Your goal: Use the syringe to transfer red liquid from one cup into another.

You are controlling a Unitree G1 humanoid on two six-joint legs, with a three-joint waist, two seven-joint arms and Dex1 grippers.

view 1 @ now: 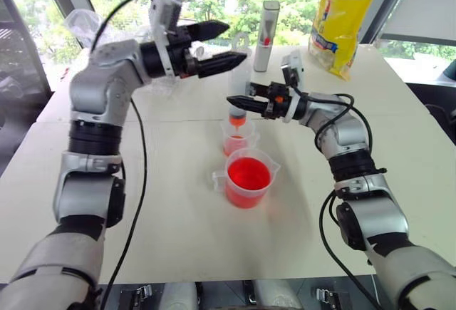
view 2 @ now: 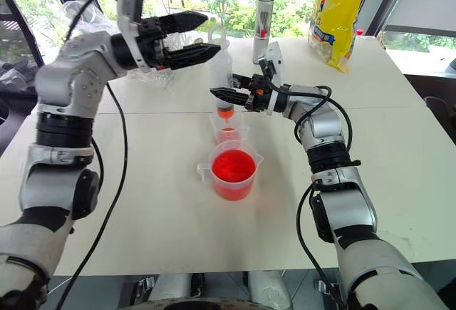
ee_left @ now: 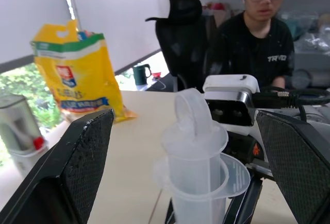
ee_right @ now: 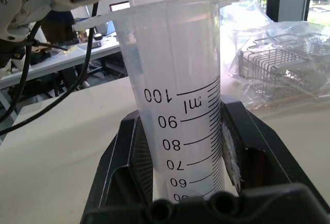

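The syringe [ee_right: 178, 105] is cut off in the right wrist view: its scale runs out of sight below the sixty mark, behind the right hand [ee_right: 180, 183]. In the left eye view the same hand hides the middle of the barrel. The small cup [view 1: 238, 139] is partly hidden behind the measuring cup [view 1: 249, 179]. The yellow bag [view 1: 344, 18] is cropped by the top edge. The label on the grey tube [view 1: 266, 35] is too small to read.

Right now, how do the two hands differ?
The left hand is open and empty, level with the syringe's plunger top; the right hand is shut on the syringe barrel, holding it upright over the small cup. The left sits higher than the right. Both have black fingers.
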